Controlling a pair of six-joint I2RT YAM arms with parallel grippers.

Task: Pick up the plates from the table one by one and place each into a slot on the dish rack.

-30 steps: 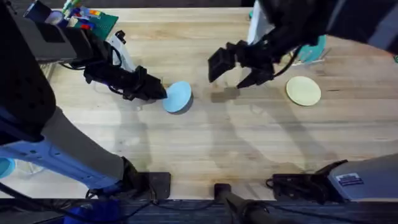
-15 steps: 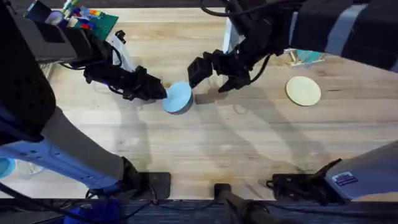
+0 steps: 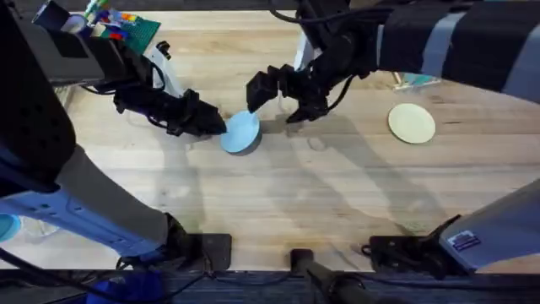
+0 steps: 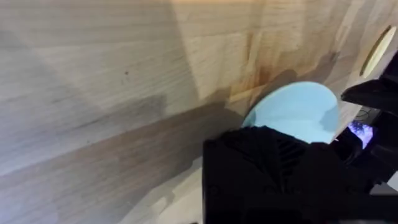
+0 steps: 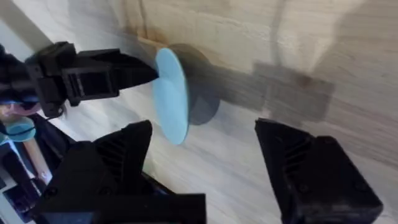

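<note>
Two arms reach over the bench point(image 3: 337, 194) from our near edge. Our left gripper point(image 3: 211, 124) is clamped on the rim of the blue plate point(image 3: 242, 132), holding it tilted up on edge just above the wood; in the right wrist view the plate point(image 5: 171, 94) stands nearly upright with its shadow behind it, and the left gripper point(image 5: 134, 73) pinches its far edge. In the left wrist view the plate point(image 4: 295, 112) juts out past our own black fingers point(image 4: 267, 168). Our right gripper point(image 3: 274, 97) hangs just beyond the plate, reaching across the middle, its fingers point(image 5: 311, 168) spread wide and grasping nothing. Well to the right, the cream plate point(image 3: 412, 122) lies flat on the bench. At the far left corner we see a green baseplate point(image 3: 135, 29) with coloured bricks.
</note>
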